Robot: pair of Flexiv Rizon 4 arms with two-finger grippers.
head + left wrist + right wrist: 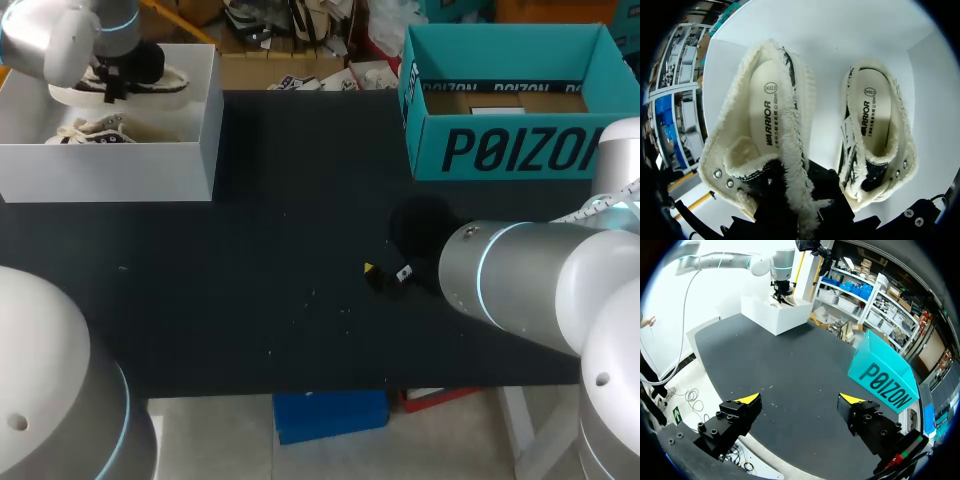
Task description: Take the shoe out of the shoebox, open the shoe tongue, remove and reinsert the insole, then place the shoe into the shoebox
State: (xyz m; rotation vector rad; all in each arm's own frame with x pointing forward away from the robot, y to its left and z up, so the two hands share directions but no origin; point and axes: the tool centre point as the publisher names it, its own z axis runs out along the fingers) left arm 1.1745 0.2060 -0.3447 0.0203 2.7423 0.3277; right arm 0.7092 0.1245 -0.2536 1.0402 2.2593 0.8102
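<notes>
Across the middle of the dark matte surface [280, 250] there is open room, from its near edge to the boxes at both far corners. A teal cardboard box [500, 150] stands open at the far right corner, and the white shoebox [120, 170] at the far left. There the left fingers [825, 200] clamp the fleecy side wall of a cream shoe [765, 120], their tips hidden. A second shoe [875, 120] lies beside it. The right fingers [740, 412] hang wide apart near the near right edge.
</notes>
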